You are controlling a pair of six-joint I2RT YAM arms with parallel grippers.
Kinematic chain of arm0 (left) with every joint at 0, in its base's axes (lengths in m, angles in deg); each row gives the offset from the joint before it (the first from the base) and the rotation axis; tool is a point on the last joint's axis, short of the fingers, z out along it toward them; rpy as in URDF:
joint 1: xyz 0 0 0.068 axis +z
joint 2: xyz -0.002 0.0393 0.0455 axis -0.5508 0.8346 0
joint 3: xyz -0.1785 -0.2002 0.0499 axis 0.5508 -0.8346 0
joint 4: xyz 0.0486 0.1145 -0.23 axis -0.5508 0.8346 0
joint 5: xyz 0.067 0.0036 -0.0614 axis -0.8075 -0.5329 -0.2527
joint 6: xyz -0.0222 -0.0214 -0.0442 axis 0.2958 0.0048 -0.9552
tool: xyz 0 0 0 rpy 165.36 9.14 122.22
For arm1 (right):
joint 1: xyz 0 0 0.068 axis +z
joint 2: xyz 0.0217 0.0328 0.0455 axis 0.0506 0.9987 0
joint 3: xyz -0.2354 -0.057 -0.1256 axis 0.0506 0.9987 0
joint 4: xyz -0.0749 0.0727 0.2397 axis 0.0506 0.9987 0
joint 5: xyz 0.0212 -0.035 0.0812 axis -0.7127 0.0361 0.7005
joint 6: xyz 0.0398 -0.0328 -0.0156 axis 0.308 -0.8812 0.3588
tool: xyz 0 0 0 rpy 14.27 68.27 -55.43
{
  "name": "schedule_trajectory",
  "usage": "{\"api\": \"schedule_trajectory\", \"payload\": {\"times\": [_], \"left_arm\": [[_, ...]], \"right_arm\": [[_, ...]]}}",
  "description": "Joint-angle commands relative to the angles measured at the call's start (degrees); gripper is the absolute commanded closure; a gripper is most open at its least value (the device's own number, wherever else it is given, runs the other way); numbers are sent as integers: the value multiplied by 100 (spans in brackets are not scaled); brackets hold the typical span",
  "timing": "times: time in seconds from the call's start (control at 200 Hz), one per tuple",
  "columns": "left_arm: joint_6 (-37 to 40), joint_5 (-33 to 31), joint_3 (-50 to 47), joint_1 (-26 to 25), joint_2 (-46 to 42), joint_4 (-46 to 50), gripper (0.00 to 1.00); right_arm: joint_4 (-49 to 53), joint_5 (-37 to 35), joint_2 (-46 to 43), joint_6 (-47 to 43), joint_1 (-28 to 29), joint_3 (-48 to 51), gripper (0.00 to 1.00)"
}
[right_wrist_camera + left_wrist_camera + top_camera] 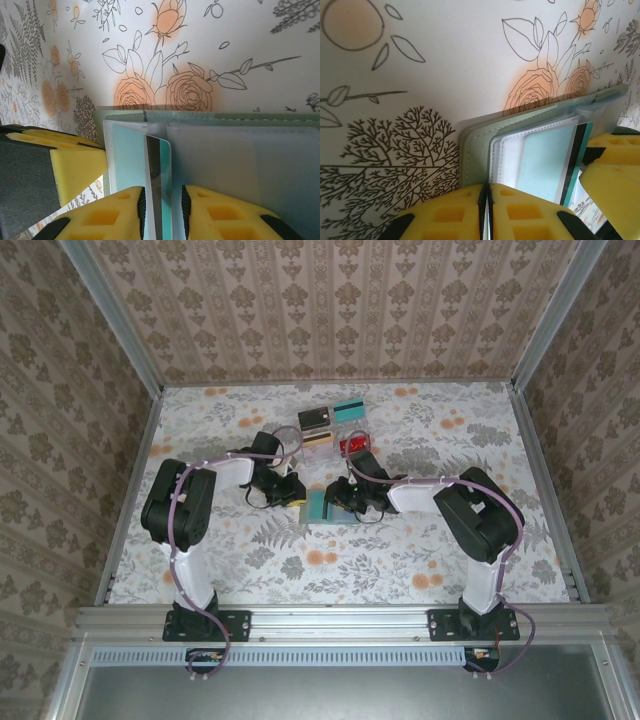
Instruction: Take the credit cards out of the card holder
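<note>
The grey-green card holder (318, 508) lies open on the flowered table between my two grippers. My left gripper (488, 215) is shut on the left edge of the card holder (475, 150), pinching a thin pocket sheet. A teal credit card (164, 165) with a black stripe sticks partly out of a pale pocket. My right gripper (162, 210) stands open around that card's end, a gap showing on each side. The same teal card (547, 160) appears in the left wrist view, beside a yellow finger (615, 167) of the right gripper.
At the back of the table lie a dark card (315, 419), a teal card (348, 408), a yellow one (317, 438) and a red one (352, 445). Patterned walls with metal posts enclose the table on three sides.
</note>
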Motion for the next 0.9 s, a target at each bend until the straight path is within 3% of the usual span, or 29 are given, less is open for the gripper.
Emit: {"api": "schedule_trajectory", "payload": {"times": [0.0,0.36,0.605,0.895], "left_arm": [[161,-266,-16,15,274,338,86],[99,-211,-61,20,10,315,86],[-10,67,-107,-55,-705,-49,77],[-111,138,-78,-250,-467,-124,83]], "right_arm": [[130,211,193,60,-9,-115,72],[-77,65,60,13,-40,22,89],[330,-127,-20,-312,-53,-119,91],[257,-62,130,-303,-53,-164,91]]}}
